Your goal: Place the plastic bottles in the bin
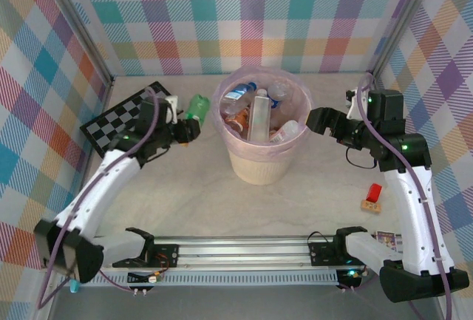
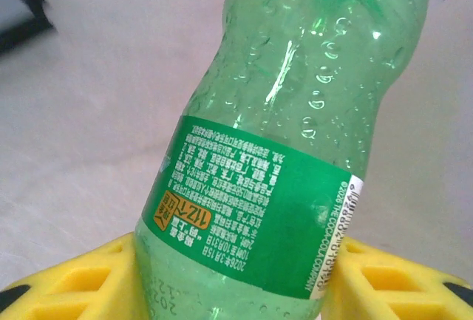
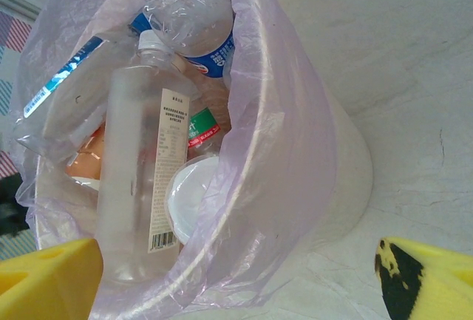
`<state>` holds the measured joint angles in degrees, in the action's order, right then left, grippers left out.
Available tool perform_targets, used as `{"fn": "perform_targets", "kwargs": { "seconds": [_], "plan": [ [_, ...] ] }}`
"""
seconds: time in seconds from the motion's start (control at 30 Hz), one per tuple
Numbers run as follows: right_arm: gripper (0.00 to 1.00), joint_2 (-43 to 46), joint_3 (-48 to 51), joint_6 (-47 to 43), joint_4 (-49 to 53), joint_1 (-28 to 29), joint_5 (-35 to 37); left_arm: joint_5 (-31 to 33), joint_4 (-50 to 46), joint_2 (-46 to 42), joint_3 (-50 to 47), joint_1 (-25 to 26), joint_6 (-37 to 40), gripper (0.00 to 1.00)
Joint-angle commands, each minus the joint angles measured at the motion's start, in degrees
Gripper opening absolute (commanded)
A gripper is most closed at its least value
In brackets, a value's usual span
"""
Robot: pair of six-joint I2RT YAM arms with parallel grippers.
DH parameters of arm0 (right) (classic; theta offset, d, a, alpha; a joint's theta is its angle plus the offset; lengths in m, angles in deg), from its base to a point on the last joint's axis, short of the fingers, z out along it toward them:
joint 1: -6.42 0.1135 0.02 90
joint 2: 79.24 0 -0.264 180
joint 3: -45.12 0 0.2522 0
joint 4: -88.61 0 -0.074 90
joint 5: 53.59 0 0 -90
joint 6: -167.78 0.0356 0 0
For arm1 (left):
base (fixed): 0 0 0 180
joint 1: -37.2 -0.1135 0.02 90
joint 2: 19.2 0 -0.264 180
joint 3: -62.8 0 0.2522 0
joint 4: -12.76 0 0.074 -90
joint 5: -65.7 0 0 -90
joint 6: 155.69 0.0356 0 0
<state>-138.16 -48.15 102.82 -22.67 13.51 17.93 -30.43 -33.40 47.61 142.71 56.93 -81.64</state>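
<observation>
Top view, bin: the cream bin point(image 1: 260, 163) stands mid-table, its pink liner point(image 1: 222, 117) folded over the rim.
Top view, contents: plastic bottles point(image 1: 238, 95) are piled inside, a tall clear bottle point(image 1: 259, 113) upright among them.
Top view, left arm: the left gripper point(image 1: 189, 129) sits just left of the bin with the green bottle point(image 1: 198, 104) at its tip, near a checkerboard point(image 1: 118, 120).
Top view, right arm: the right gripper point(image 1: 313, 120) hangs just beside the bin's right rim.
Top view, other: a red block point(image 1: 375, 191) lies well apart from the bin.
Left wrist, grip: yellow fingers point(image 2: 74, 283) clamp the green bottle's labelled lower body from both sides; it tilts, possibly clear of the table.
Right wrist, tool: jaws spread wide above the bin's near rim, holding nothing.
Right wrist, contents: the tall clear bottle leans against the liner, a blue-labelled bottle point(image 3: 199, 32) behind it.
</observation>
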Motion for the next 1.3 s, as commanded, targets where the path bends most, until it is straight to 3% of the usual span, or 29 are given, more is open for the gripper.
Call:
{"fn": "perform_targets", "kwargs": {
  "seconds": [0.0, 0.13, 0.27, 0.53, 0.77, 0.97, 1.27],
  "plan": [
    [0.95, -0.1, 0.1, 0.6, -1.8, -0.3, -0.3, 3.8, -8.2, -3.6, 9.2, 0.2, 4.4, 0.45],
    [0.94, 0.3, 3.9, 2.6, -4.7, -0.3, -1.4, 5.7, -11.5, -2.6, 21.7, 3.0, 7.0, 0.44],
    [0.94, 0.6, 5.3, 3.4, -4.9, -0.3, -0.8, 4.3, -9.0, 0.0, 28.2, 5.9, 7.4, 0.39],
    [0.93, 1.9, 6.5, 4.9, -5.0, -0.3, 2.9, 4.9, -4.0, 11.0, 37.3, 17.1, 10.6, 0.31],
    [0.93, 3.8, 9.2, 5.8, -7.0, -0.3, 7.5, 6.1, -6.9, 23.7, 49.1, 25.8, 13.8, 0.28],
    [0.94, 7.7, 10.1, 6.1, -7.6, -1.0, 13.7, 7.7, -13.2, 32.9, 57.1, 30.3, 15.9, 0.27],
    [0.93, 8.5, 10.5, 5.9, -7.0, -1.8, 14.1, 10.2, -20.6, 37.0, 58.4, 32.4, 16.7, 0.2]
  ]
}}
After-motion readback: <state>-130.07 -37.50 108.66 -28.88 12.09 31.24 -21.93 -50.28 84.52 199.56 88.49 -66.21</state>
